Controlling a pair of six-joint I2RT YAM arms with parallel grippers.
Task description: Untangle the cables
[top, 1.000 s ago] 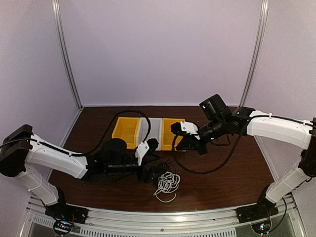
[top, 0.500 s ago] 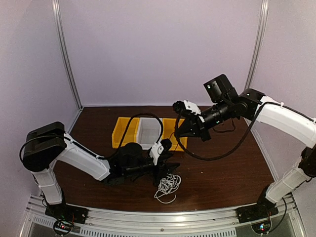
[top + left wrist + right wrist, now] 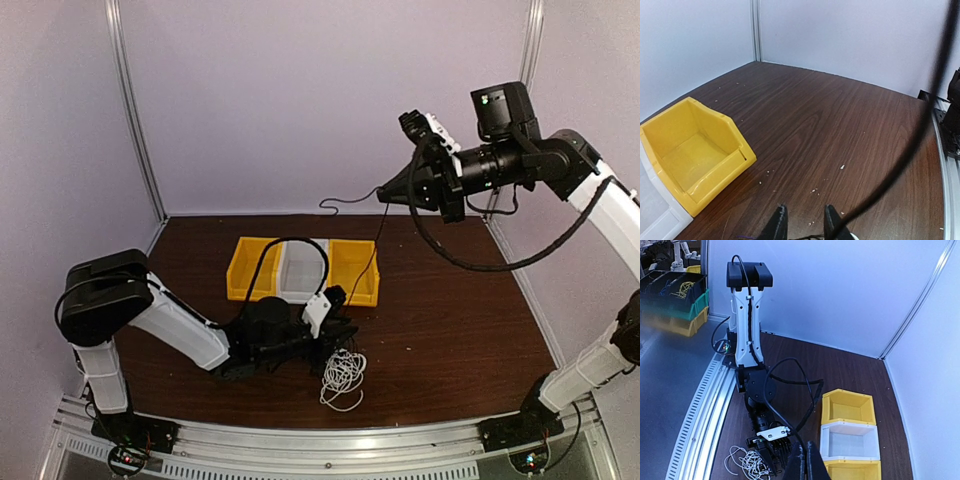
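Observation:
My right gripper [image 3: 384, 196] is raised high above the table's back, shut on a thin black cable [image 3: 376, 240]. The cable runs taut down to the tangle at my left gripper [image 3: 340, 326], and a short tail trails left of the shut fingers. In the right wrist view the fingers [image 3: 807, 462] are pressed together. My left gripper [image 3: 805, 225] is low over the table, its fingers apart; a thin dark cord [image 3: 812, 236] crosses between them. The taut black cable [image 3: 920, 135] sweeps past on its right. A white cable [image 3: 342, 372] lies bunched just in front.
A row of bins stands mid-table: a yellow bin [image 3: 252, 265], a white bin [image 3: 300, 272] and another yellow bin [image 3: 356, 270]. In the left wrist view a yellow bin [image 3: 695, 150] lies to the left. The metal rail [image 3: 330, 440] runs along the near edge.
My right gripper has risen and swung up to the right with the black cable, pulling it taut. The left gripper slid right to the tangle and its jaws narrowed.

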